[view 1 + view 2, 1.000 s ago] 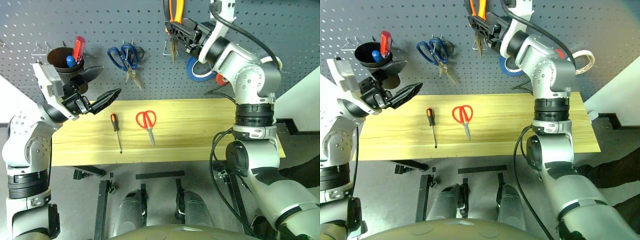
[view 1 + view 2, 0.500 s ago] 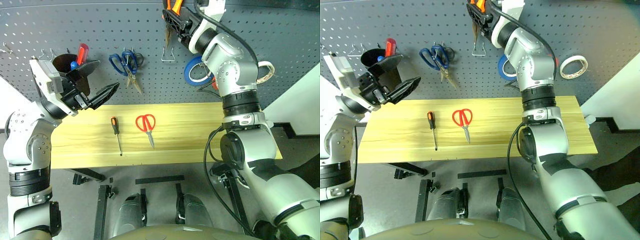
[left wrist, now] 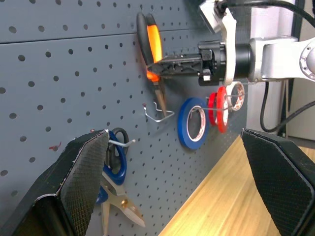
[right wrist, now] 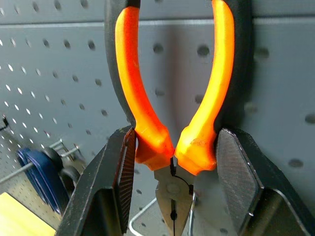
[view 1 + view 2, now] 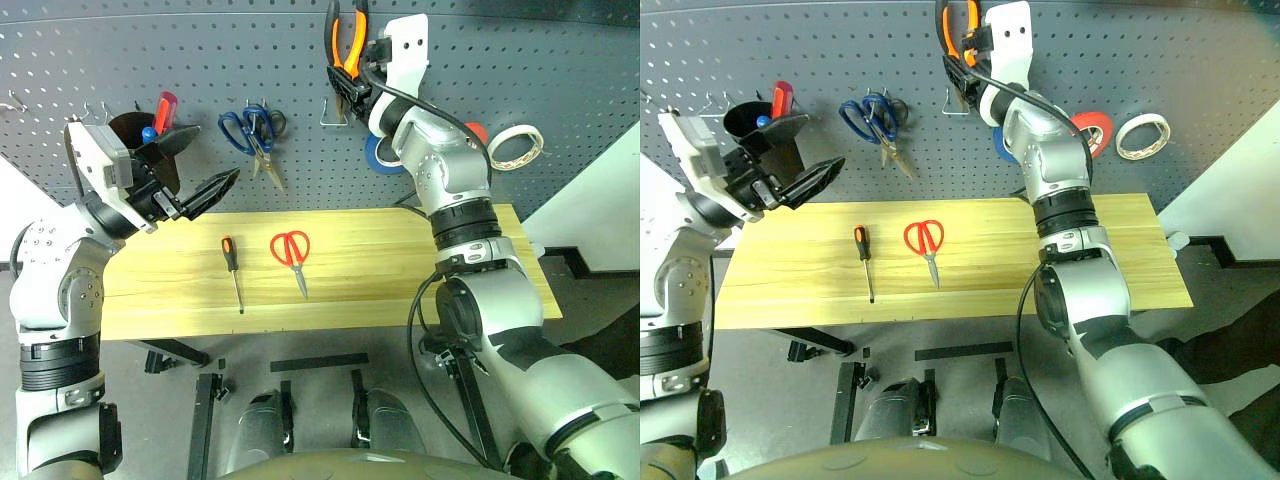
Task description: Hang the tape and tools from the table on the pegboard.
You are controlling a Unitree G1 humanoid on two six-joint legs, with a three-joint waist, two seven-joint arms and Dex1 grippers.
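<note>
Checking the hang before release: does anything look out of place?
Yes. The pliers are gripped by the right gripper above the wire hook, not hung on it. The scissors and screwdriver lie on the table.

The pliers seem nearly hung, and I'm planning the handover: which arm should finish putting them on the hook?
The right. Its gripper is shut on the pliers, held against the pegboard just above the wire hook. The left gripper hangs open over the table, holding nothing.
</note>
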